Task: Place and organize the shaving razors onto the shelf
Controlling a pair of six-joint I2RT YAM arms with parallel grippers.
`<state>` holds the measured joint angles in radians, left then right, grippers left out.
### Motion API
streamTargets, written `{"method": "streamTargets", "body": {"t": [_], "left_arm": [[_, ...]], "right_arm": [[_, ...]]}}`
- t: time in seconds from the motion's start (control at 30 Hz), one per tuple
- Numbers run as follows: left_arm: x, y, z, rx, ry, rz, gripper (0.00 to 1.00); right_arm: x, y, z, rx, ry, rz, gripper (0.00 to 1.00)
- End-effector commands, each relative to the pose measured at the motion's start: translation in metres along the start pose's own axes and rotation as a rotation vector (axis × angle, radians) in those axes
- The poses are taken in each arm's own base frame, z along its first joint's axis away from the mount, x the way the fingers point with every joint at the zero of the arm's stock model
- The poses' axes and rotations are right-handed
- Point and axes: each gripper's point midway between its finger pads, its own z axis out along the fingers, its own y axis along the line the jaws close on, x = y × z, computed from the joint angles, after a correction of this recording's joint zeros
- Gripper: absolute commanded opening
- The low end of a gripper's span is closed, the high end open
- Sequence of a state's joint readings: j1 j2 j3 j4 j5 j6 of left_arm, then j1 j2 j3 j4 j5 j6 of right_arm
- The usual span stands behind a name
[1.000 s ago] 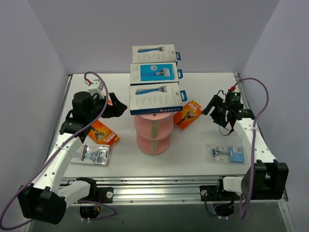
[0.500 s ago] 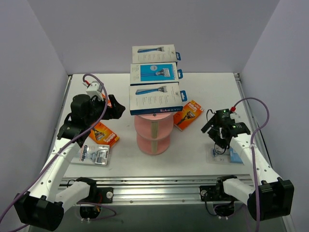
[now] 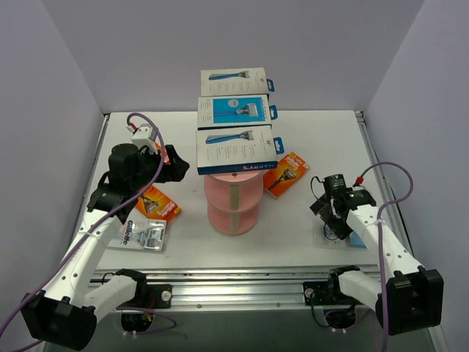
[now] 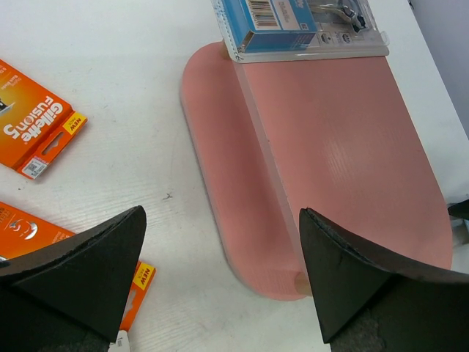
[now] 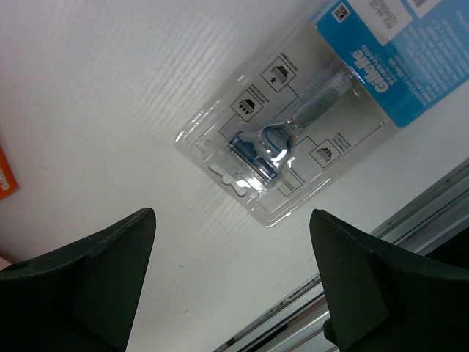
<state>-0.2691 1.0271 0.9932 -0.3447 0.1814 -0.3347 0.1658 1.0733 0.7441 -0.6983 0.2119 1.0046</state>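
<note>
The white worktop (image 3: pixel 293 220) bore the pink shelf (image 3: pixel 233 194), three boxed razors (image 3: pixel 236 149) on top (orange cards (image 3: pixel 284 174) lay loose). The right tool (image 5: pixel 233 216) hung spread and empty over a clear blister pack (image 5: pixel 286 139); I reckoned lowering and pinching came next. The left tool (image 4: pixel 222 214) gaped idle.

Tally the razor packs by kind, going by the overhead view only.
Harry's boxes, all on top of the shelf: 3
Orange blister cards, all on the table, one barely showing: 3
Clear blister packs, one with a blue insert and one silver-grey, on the table: 2
Total: 8
</note>
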Motion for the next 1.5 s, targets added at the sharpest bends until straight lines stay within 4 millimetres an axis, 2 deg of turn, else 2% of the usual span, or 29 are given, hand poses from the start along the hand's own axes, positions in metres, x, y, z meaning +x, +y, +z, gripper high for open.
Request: {"method": "streamTargets", "body": {"t": [0.0, 0.07, 0.27, 0.57, 0.73, 0.93, 1.13, 1.23, 1.3, 1.47], "left_arm": [[-0.001, -0.003, -0.003, 0.002, -0.011, 0.026, 0.94], [-0.002, -0.003, -0.004, -0.002, -0.012, 0.029, 0.94], [-0.003, -0.001, -0.005, -0.016, -0.017, 0.034, 0.94], [-0.002, 0.0, -0.005, -0.022, -0.009, 0.041, 0.94], [-0.001, 0.0, -0.005, -0.02, -0.002, 0.043, 0.94], [-0.002, -0.001, -0.005, -0.017, -0.001, 0.042, 0.94], [-0.001, 0.0, -0.004, -0.022, 0.004, 0.046, 0.94], [-0.001, 0.001, -0.004, -0.025, 0.006, 0.048, 0.94], [-0.001, 0.002, -0.004, -0.029, 0.006, 0.048, 0.94], [-0.001, 0.004, -0.004, -0.04, 0.008, 0.054, 0.94]], "right_arm": [[0.007, -0.024, 0.008, 0.091, -0.018, 0.017, 0.82], [0.013, -0.03, 0.014, 0.105, -0.007, 0.014, 0.82], [0.017, -0.027, 0.026, 0.079, -0.012, 0.038, 0.87], [0.02, -0.021, 0.056, 0.08, 0.011, 0.046, 0.86], [0.011, -0.017, 0.065, 0.084, 0.004, 0.041, 0.86], [0.01, -0.011, 0.074, 0.064, 0.03, -0.027, 0.83], [0.022, 0.002, 0.091, 0.011, 0.106, -0.133, 0.66], [0.019, 0.011, 0.094, -0.015, 0.105, -0.151, 0.62], [0.016, 0.021, 0.092, -0.051, 0.102, -0.159, 0.58], [-0.003, 0.061, 0.082, -0.19, 0.063, -0.239, 0.5]]}}
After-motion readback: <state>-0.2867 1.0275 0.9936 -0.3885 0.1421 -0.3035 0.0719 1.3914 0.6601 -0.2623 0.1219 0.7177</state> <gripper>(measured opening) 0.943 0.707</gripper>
